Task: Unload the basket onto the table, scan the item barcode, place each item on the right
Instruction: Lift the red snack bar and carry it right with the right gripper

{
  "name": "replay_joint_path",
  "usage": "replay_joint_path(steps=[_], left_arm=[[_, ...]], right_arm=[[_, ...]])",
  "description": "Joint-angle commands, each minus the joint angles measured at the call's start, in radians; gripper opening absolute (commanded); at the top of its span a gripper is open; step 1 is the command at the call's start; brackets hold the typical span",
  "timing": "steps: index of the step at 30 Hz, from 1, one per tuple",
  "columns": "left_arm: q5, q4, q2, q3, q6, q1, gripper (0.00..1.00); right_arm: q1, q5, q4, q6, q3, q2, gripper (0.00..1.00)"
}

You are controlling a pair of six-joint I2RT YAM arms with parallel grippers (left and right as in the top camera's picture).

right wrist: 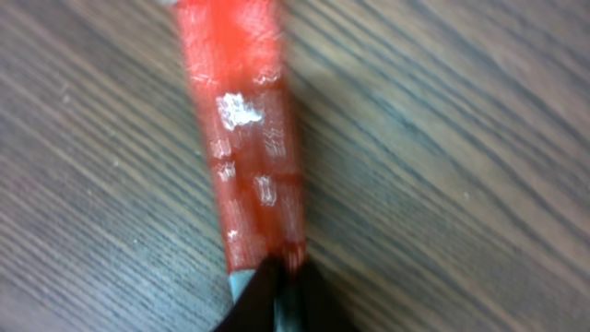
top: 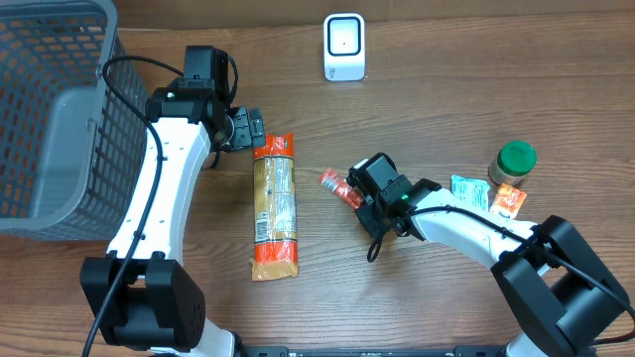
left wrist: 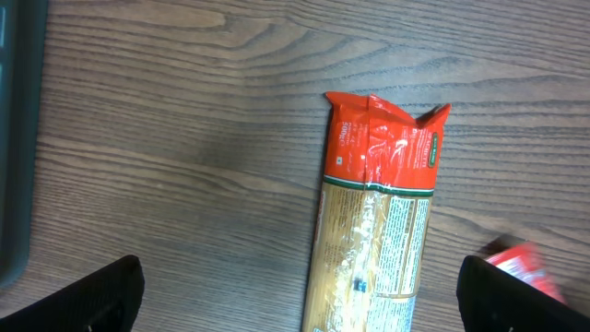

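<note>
A small red packet (top: 337,185) is held above the wooden table, right of centre. My right gripper (top: 357,196) is shut on its near end; in the right wrist view the black fingertips (right wrist: 267,290) pinch the edge of the red packet (right wrist: 244,138). No barcode can be made out on it. A long pasta bag (top: 275,203) with orange ends lies left of centre. My left gripper (top: 248,129) hovers open over the top end of the pasta bag (left wrist: 378,212) and holds nothing. The white scanner (top: 344,47) stands at the back.
A grey wire basket (top: 40,119) fills the far left. At the right stand a green-lidded jar (top: 514,164), a teal sachet (top: 466,188) and an orange sachet (top: 509,201).
</note>
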Motion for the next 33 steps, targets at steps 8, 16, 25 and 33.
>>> replay_joint_path(steps=[8,16,25,33], left_arm=[[-0.007,0.000,-0.012,0.015,0.005,0.000,1.00],[-0.007,0.000,-0.012,0.015,0.005,0.000,1.00],[-0.007,0.000,-0.012,0.015,0.005,0.000,1.00],[-0.007,0.000,-0.012,0.015,0.005,0.000,1.00]], right_arm=[[-0.006,-0.018,-0.045,0.005,-0.003,-0.235,0.03],[-0.007,-0.129,-0.085,0.021,-0.003,-0.386,0.04],[-0.009,-0.129,-0.198,0.042,-0.003,-0.393,0.03],[-0.088,-0.308,-0.300,-0.088,-0.003,-0.468,0.03]])
